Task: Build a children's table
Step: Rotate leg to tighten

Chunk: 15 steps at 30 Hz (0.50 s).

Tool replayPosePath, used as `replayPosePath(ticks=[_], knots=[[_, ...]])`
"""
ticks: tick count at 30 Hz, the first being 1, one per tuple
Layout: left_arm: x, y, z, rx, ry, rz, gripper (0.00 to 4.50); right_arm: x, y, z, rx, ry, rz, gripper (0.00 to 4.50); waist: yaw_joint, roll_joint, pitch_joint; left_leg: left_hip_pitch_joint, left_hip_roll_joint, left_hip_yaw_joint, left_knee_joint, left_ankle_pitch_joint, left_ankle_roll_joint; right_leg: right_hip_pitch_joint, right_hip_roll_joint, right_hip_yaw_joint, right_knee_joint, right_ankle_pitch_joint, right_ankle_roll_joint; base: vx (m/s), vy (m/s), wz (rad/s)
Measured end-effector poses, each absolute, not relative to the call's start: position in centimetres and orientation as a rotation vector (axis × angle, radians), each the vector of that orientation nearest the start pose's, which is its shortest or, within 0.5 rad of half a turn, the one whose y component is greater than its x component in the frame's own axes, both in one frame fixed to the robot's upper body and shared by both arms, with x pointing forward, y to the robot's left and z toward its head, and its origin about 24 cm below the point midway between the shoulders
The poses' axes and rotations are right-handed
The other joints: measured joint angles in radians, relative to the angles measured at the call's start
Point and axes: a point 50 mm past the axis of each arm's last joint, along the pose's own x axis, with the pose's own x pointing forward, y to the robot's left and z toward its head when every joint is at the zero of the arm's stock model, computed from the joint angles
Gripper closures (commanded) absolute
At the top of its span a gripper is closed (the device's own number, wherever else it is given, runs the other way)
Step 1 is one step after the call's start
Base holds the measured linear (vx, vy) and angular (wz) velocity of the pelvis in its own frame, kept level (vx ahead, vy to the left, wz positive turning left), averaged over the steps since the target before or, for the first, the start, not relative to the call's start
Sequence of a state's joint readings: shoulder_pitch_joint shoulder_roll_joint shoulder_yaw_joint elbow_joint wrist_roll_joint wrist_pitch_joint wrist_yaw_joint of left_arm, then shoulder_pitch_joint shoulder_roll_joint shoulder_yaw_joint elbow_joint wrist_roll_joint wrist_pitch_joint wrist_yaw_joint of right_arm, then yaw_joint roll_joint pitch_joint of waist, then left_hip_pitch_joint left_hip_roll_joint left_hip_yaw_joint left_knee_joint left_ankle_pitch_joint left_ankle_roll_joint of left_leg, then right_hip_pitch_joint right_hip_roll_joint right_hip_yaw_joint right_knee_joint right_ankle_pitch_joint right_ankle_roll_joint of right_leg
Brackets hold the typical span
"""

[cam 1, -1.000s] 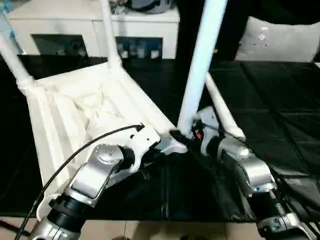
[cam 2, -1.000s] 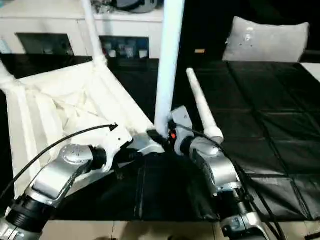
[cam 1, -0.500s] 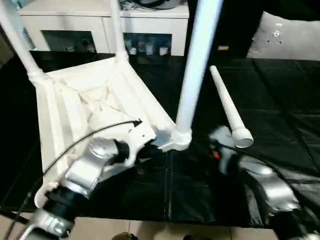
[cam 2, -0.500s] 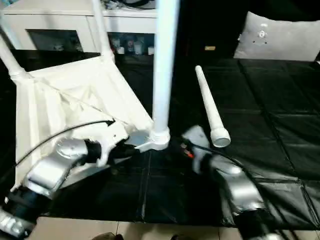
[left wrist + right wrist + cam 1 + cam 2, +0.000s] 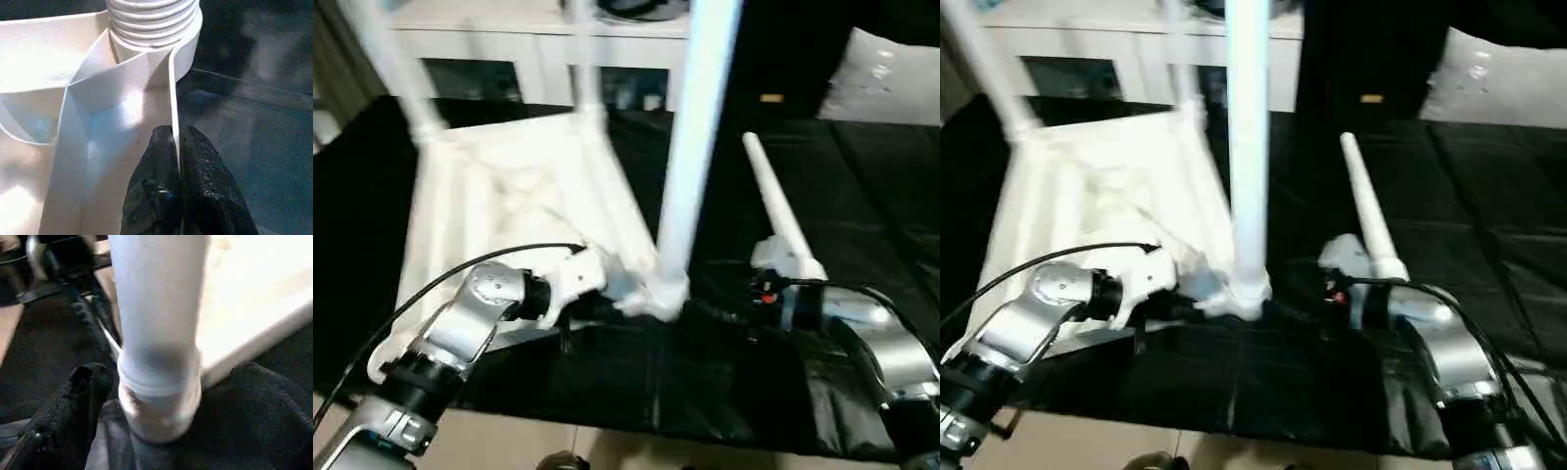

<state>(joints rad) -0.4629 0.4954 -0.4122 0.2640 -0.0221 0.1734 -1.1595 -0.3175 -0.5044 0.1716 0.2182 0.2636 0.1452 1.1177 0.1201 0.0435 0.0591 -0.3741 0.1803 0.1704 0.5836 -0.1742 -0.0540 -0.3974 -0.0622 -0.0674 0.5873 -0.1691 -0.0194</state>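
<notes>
The children's table lies upside down on the black cover: white top (image 5: 499,196) with ribbed underside, and legs upright at its far corners. A third leg (image 5: 693,147) stands in the near right corner socket (image 5: 151,24). A fourth leg (image 5: 778,220) lies loose on the cover to the right. My left gripper (image 5: 175,142) is shut on the thin rim wall of the top just beside that socket. My right gripper (image 5: 720,311) is open close to the upright leg's base (image 5: 156,382), with a black finger (image 5: 85,391) on each side of it and not gripping.
A white cabinet (image 5: 558,59) stands behind the work table and a grey cushion (image 5: 891,78) lies at the back right. The black cover's front edge (image 5: 656,436) runs just below my forearms. A black cable (image 5: 460,274) loops over my left arm.
My right gripper has let go of the upright leg's base and opened wide; the leg stays standing in its socket. My left gripper keeps its hold. The camera has shifted.
</notes>
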Motion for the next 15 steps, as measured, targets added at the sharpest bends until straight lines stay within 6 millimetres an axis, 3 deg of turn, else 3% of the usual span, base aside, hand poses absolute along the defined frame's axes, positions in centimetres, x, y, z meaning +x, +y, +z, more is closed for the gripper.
replayPosePath(ticks=[7,15], knots=[[28.33,12.31,5.62,0.578,0.417,-1.483,4.5,27.86,-16.11,5.98,-0.214,0.291,1.281,0.04,-0.002,0.0,0.0,0.0,0.0,0.0,0.006,0.0,0.0,0.0,-0.002,0.0,0.008,-0.001,0.002,0.0,0.0,0.0],[28.41,12.26,5.58,0.588,0.408,-1.502,4.5,27.8,-15.95,5.75,-0.199,0.318,1.326,0.81,-0.005,0.0,0.0,0.0,0.0,0.0,0.007,0.0,0.0,0.0,-0.002,0.0,0.009,0.0,0.001,0.0,0.0,0.0]])
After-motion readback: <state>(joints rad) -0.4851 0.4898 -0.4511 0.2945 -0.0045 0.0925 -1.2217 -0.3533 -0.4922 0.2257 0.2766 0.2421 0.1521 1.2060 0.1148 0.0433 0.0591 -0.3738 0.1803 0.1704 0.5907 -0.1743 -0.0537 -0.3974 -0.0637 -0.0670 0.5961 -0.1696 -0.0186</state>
